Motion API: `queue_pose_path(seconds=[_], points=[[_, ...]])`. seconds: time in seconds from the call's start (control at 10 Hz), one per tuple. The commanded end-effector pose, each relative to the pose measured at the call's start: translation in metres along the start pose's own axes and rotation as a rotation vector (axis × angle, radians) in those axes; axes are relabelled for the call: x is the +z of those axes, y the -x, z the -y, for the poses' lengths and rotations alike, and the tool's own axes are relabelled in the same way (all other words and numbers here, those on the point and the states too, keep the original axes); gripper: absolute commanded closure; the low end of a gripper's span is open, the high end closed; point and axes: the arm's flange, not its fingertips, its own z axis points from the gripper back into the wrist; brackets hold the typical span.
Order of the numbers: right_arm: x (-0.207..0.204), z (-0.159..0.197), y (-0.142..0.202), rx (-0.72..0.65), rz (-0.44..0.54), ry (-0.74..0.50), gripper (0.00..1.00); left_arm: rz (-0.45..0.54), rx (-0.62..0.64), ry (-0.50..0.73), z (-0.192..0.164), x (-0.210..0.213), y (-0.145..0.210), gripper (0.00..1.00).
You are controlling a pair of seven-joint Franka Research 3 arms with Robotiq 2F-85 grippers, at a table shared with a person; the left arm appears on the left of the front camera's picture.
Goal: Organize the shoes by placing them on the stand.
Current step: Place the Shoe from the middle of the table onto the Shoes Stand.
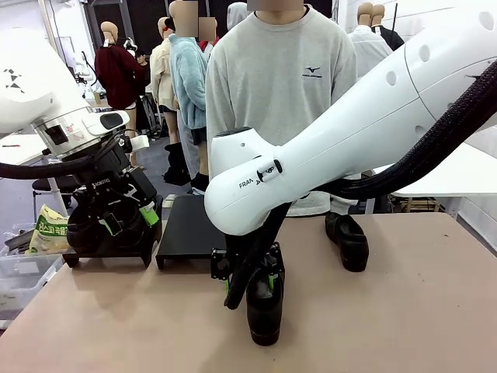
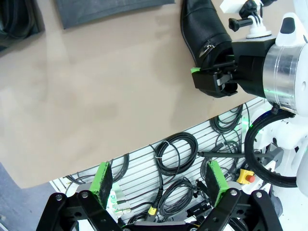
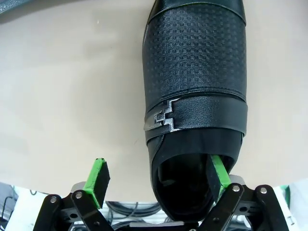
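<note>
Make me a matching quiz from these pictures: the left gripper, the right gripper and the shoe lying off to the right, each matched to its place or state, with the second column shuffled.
Column one:
1. left gripper
2. right gripper
3. right-hand shoe

Column two:
A. one jaw inside the middle shoe's opening
B. lying on the table, untouched
C. jaws open, nothing between them

Pairs: 1-C, 2-A, 3-B.
</note>
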Motion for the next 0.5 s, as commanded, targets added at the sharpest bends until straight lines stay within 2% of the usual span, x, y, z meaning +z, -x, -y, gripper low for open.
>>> queue_pose_path(seconds=[0.0,0.1,0.2,0.4], points=[[0.031,0.001,0.013,-0.018,0.116,0.017,0.0,0.016,-0.01,0.014,-0.001,-0.002,0.0,0.0],[0.064,0.008,0.033,0.011,0.205,0.001,0.0,0.016,-0.01,0.014,-0.001,-0.002,0.0,0.0],[0.081,0.024,0.043,-0.007,0.249,0.005,0.0,0.016,-0.01,0.014,-0.001,-0.002,0.0,0.0],[0.102,0.074,0.059,-0.013,0.248,-0.045,0.0,0.016,-0.01,0.014,-0.001,-0.002,0.0,0.0]])
